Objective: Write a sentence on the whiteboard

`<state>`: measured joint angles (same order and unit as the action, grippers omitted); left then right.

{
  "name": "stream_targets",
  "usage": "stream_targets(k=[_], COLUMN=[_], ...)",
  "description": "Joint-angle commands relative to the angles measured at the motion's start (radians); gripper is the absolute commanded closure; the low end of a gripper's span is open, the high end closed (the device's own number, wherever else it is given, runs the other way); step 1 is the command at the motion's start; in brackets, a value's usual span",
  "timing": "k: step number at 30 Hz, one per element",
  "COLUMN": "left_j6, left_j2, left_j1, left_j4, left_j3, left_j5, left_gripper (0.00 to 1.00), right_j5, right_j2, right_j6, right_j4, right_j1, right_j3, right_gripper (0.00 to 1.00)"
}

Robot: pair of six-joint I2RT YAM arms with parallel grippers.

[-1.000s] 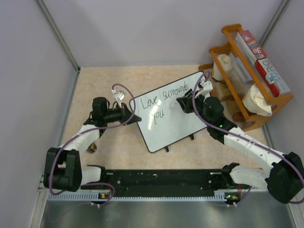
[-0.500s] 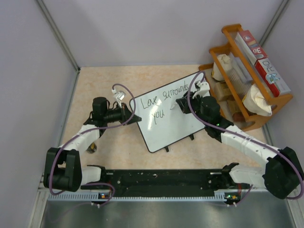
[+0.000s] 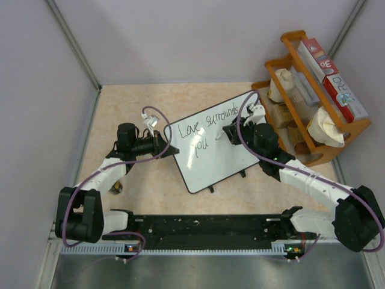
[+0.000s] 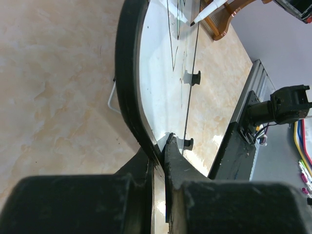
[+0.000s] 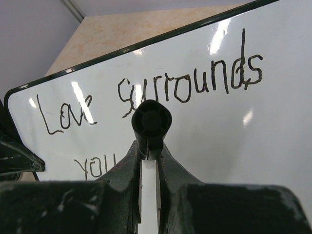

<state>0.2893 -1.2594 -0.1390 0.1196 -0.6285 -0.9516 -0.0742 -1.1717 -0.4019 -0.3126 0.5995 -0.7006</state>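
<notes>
The whiteboard (image 3: pixel 222 153) lies tilted mid-table and reads "Love surrounds you" in black. My left gripper (image 3: pixel 170 149) is shut on its left edge. In the left wrist view the jaws (image 4: pixel 162 146) pinch the black frame (image 4: pixel 127 73). My right gripper (image 3: pixel 231 129) is shut on a white marker with a black end and holds it over the board, right of "you". In the right wrist view the marker (image 5: pixel 151 124) sits between the fingers (image 5: pixel 150 151), in front of the board (image 5: pixel 219 131). The marker tip (image 4: pixel 204 12) shows close to the board in the left wrist view.
A wooden rack (image 3: pixel 337 129) with boxes and bagged items stands at the back right, close to the right arm. Grey walls enclose the table on three sides. A black rail (image 3: pixel 204 226) runs along the near edge.
The right arm has shifted slightly, carrying the marker a little to the left over the board. The left arm and the whiteboard have not moved.
</notes>
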Motion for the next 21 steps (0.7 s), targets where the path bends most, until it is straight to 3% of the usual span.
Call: stream_targets(k=[1, 21], left_j6=[-0.276, -0.274], left_j2=[-0.028, -0.029], left_j1=[-0.028, -0.03], left_j4=[-0.049, -0.047], left_j3=[0.024, 0.024], left_j5=[0.139, 0.14], left_gripper=[1.0, 1.0], right_j5=[-0.009, -0.027], right_j2=[0.009, 0.004], right_j6=[0.015, 0.003], right_j4=[-0.01, -0.026], right_j1=[-0.004, -0.006], right_j3=[0.035, -0.028], right_gripper=[1.0, 1.0])
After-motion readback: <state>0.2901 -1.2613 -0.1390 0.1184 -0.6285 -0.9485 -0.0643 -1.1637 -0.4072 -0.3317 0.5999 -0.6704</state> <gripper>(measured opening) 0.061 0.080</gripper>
